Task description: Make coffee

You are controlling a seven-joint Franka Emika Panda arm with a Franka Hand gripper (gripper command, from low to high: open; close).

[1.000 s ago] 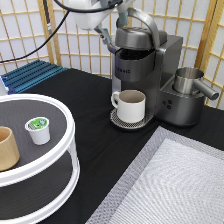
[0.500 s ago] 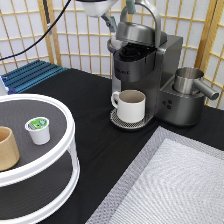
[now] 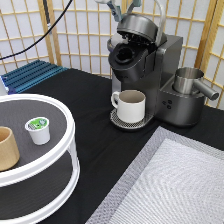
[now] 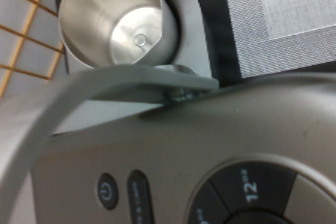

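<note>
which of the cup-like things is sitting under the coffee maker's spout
The white handled mug, on the coffee maker's drip tray. The coffee pod and tan wooden cup sit on the round white stand.

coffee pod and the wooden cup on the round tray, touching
Apart: the exterior view shows dark tray surface between the coffee pod and the wooden cup.

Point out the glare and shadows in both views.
Exterior view: soft, even light; bright highlights on the coffee machine's lid and the metal pitcher; a faint shadow under the white mug; no glare on the coffee pod; the hand is cut off at the top edge, above the lid. Wrist view: strong glare inside the metal pitcher; a dark shadow beneath the grey handle.
</note>
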